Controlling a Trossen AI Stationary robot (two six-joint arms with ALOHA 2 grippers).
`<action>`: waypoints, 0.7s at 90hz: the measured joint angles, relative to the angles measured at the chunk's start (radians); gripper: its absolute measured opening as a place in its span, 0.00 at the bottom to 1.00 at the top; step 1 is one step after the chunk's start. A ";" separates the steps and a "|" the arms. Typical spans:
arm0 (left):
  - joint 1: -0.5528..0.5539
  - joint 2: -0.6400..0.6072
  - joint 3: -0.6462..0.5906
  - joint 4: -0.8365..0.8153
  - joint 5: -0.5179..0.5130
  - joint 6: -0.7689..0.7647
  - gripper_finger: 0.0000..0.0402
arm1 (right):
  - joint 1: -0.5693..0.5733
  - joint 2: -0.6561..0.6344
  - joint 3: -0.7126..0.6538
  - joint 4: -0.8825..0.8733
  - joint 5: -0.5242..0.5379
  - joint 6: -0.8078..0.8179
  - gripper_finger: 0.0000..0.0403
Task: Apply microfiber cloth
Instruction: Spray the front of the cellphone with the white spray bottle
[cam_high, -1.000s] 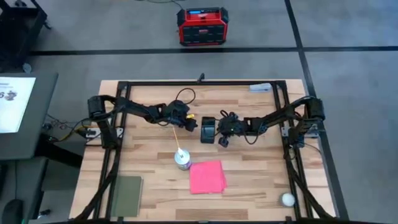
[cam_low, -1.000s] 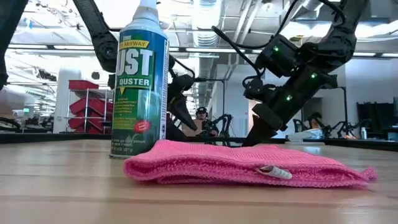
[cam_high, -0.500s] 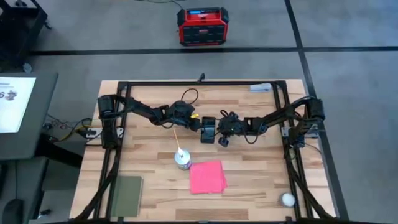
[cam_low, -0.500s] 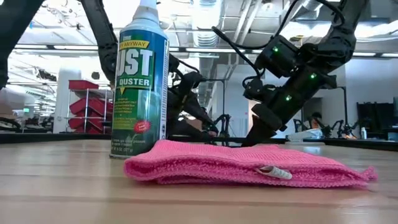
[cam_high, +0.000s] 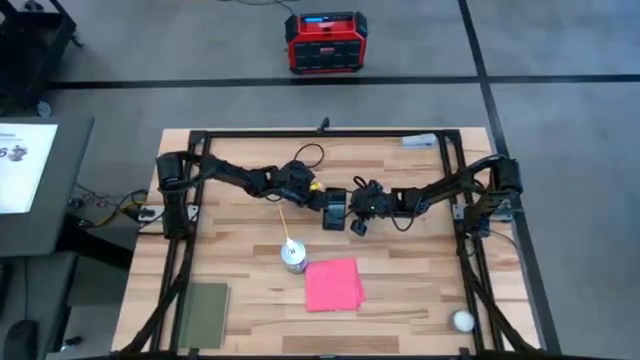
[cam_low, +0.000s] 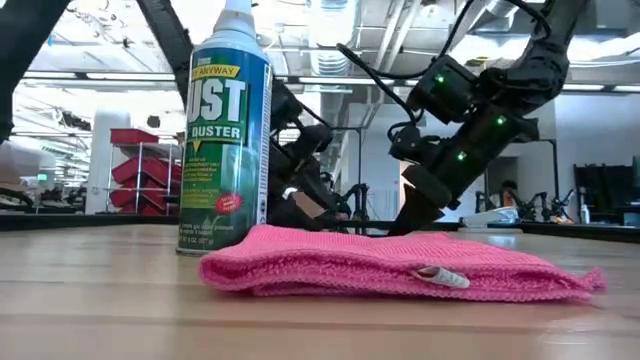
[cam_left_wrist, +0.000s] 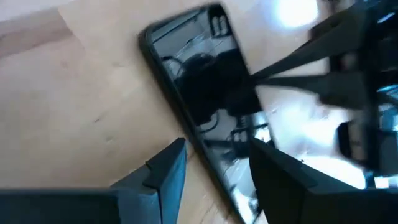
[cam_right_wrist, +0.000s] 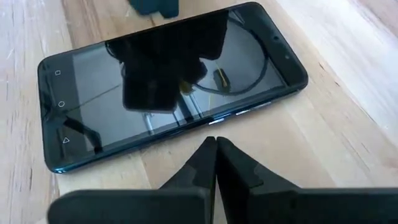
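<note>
Pink cloth lying flat beside duster can, ungripped; black phone mid-table between left gripper, fingers apart, and right gripper, fingers together.

A black phone lies flat near the middle of the wooden counter, screen up, and a duster spray can stands upright at about 7 o'clock from it with a thin straw slanting off its nozzle. A dull green pad lies near the counter's 7 o'clock corner, a white ball near its 5 o'clock corner and a small pale flat object near its 1 o'clock corner. A red and black box sits on the floor beyond the 12 o'clock edge.
</note>
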 joint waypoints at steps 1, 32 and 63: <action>-0.001 0.000 0.007 -0.012 -0.002 0.010 0.38 | 0.001 0.000 0.002 -0.003 0.000 0.000 0.00; -0.006 0.000 0.044 -0.049 -0.032 0.068 0.38 | 0.005 0.002 0.009 0.007 -0.005 0.000 0.00; -0.008 0.000 0.044 -0.024 -0.039 0.075 0.38 | -0.004 0.003 0.010 0.056 -0.023 -0.005 0.00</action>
